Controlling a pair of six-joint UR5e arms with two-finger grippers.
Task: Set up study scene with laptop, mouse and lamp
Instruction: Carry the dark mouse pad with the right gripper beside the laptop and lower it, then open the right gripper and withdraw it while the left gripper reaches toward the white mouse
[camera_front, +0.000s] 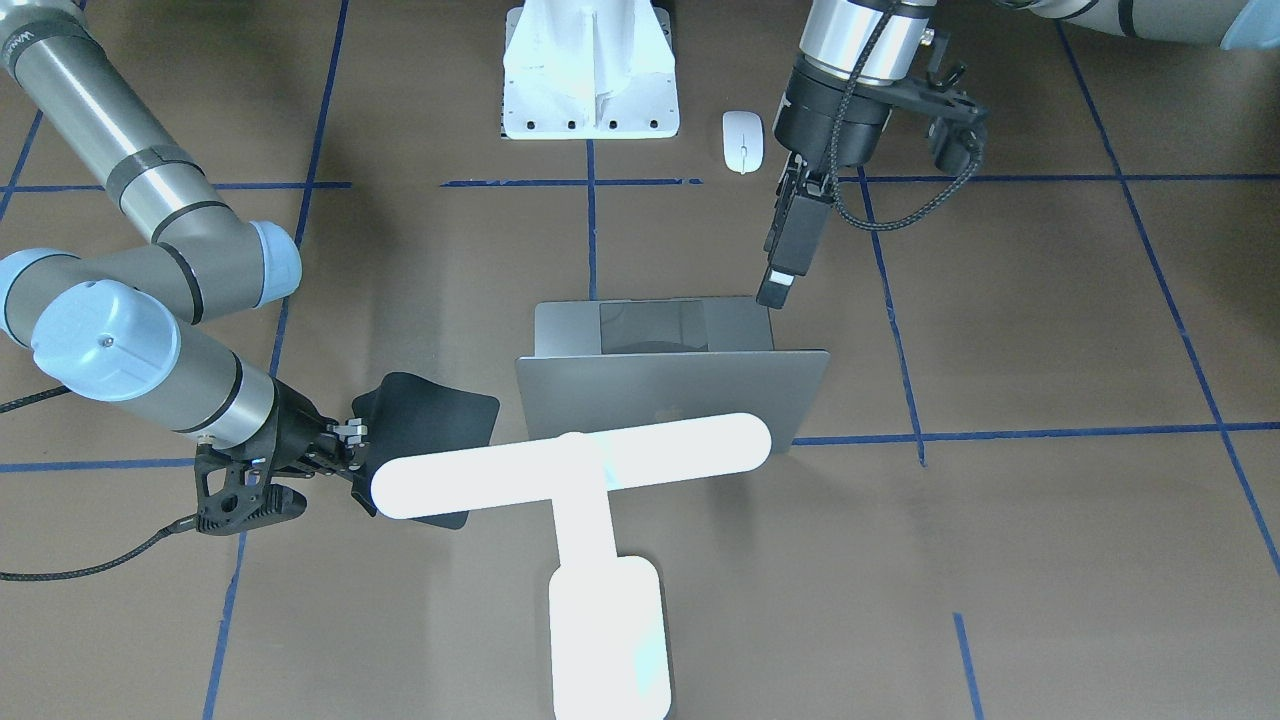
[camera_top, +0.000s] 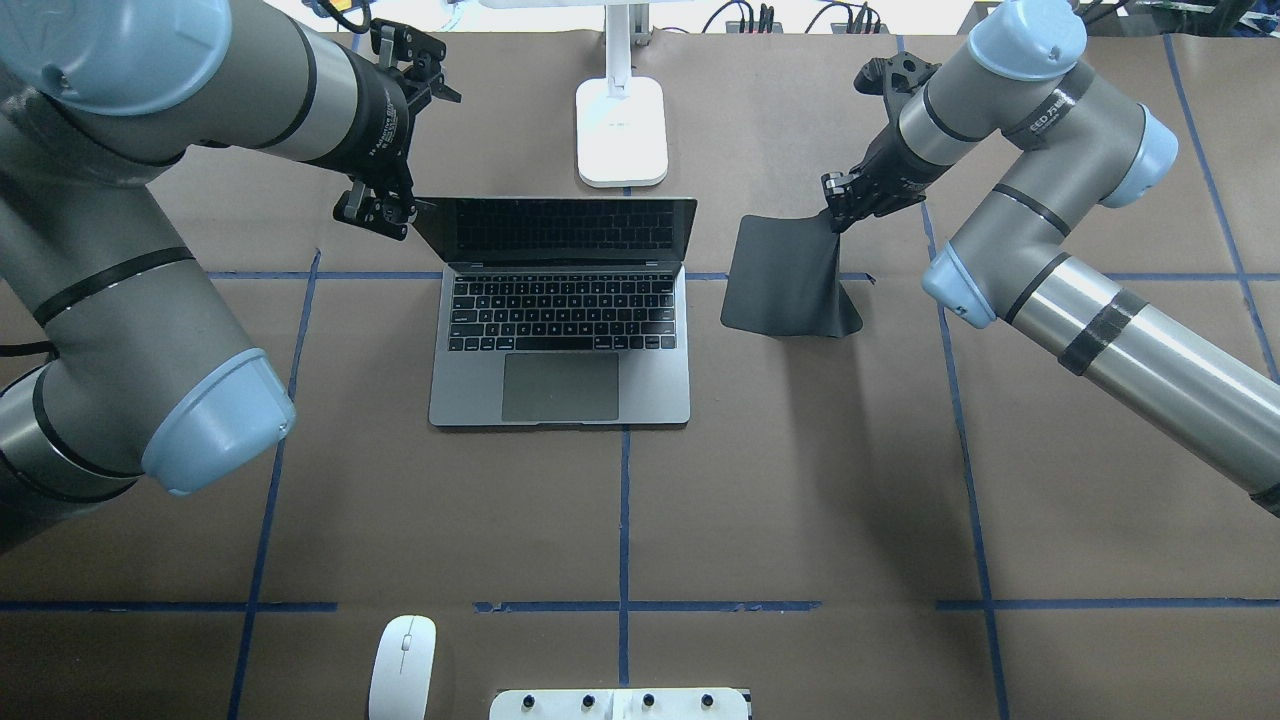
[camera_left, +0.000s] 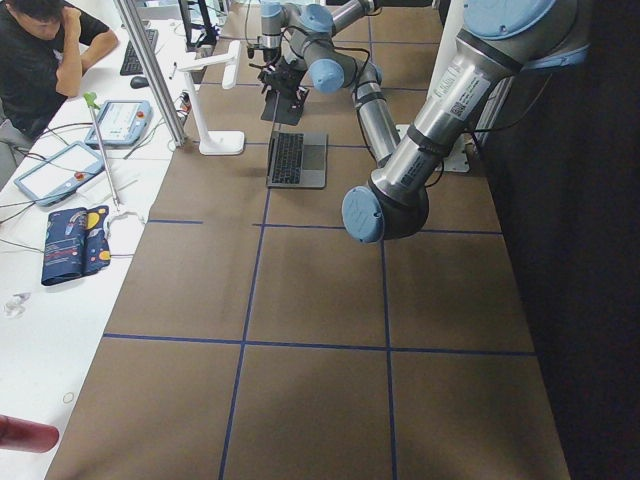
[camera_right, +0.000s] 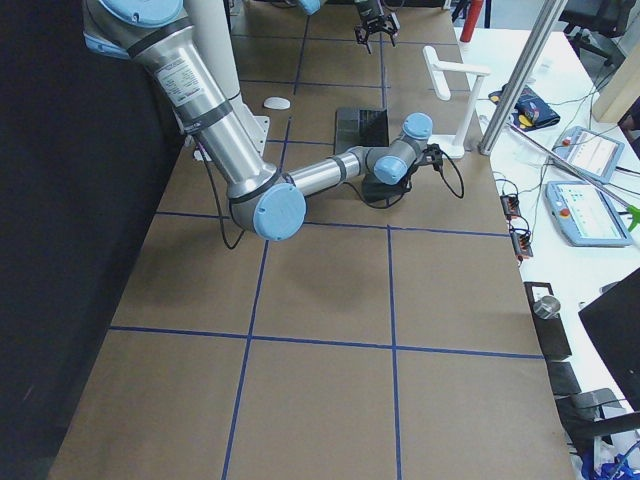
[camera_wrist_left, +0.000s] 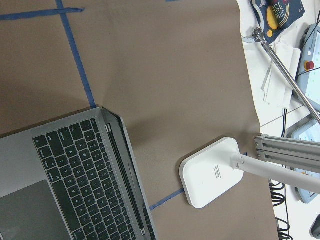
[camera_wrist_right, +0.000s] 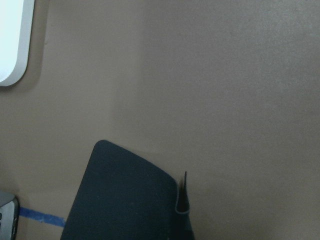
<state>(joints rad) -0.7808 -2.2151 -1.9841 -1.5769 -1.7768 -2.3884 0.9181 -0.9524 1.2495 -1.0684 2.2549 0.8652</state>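
Observation:
The grey laptop (camera_top: 560, 330) stands open in the middle of the table, its lid seen from behind in the front-facing view (camera_front: 670, 395). My left gripper (camera_top: 383, 213) hovers open just beside the screen's upper left corner, holding nothing. The glowing white lamp (camera_front: 570, 465) stands behind the laptop; its base (camera_top: 621, 130) also shows in the left wrist view (camera_wrist_left: 212, 172). The white mouse (camera_top: 403, 665) lies near the robot's side, far from both grippers. My right gripper (camera_top: 835, 212) is shut on a corner of a black mat (camera_top: 785, 280) and lifts that edge off the table.
The white bolted pedestal (camera_top: 620, 703) sits at the robot's base next to the mouse. Blue tape lines (camera_top: 624, 520) cross the brown table. Operators' benches with tablets and cables (camera_left: 60, 170) lie beyond the far edge, behind the lamp.

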